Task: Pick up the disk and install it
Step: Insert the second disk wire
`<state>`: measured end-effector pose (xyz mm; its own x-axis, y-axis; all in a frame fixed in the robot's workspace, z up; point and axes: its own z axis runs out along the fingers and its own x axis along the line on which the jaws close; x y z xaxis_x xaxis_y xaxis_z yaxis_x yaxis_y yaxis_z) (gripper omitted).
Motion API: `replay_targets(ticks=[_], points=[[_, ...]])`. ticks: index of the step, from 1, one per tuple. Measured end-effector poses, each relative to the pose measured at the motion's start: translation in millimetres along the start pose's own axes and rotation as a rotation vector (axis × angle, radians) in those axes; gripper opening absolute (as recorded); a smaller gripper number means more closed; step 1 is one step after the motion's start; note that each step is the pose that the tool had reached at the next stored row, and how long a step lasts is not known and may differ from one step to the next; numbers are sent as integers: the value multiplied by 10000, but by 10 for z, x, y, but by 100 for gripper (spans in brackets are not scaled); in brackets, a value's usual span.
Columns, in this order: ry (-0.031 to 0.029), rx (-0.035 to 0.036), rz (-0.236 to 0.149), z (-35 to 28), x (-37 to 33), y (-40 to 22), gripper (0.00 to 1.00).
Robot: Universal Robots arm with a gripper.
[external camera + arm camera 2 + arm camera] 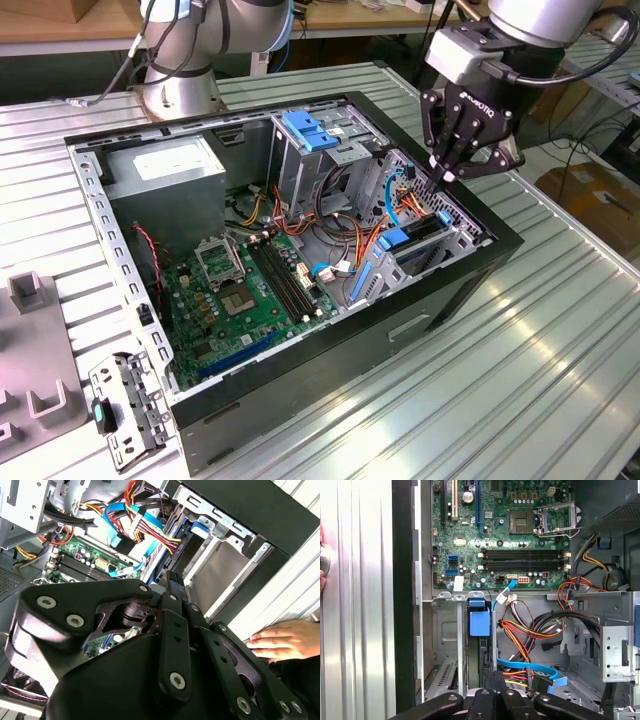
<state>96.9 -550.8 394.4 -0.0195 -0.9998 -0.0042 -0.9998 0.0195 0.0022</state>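
Black gripper (452,172) fingers pressed together over the open case (500,250) — the disk (480,625), blue-framed, sits on edge in its bay. Someone's hand (285,640) rests nearby.

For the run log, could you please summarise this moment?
claw: shut, above drive cage | disk: in cage slot | hand: on table

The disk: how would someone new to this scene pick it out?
In the open computer case, look at the metal drive cage at the exterior view's right, below the end effector. The disk stands on edge there, marked by its blue carrier end.
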Motion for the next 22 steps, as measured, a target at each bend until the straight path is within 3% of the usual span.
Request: replay_targets(ticks=[4,5,6,9,10,11,14,16,19,22], points=[[27,-7,-1,-20,-18,23,11],[88,-21,1,-25,-37,24,11],[199,-45,1,-28,-60,25,11],[438,-109,1,-35,-155,26,11],[496,-129,2,-38,-203,26,11],[517,-143,2,-40,-225,25,11],[682,-320,-1,-42,-366,0,11],[693,-391,-3,-40,-445,-19,11],[695,-423,-4,-25,-526,-55,11],[724,-444,-4,28,-669,-110,11]])
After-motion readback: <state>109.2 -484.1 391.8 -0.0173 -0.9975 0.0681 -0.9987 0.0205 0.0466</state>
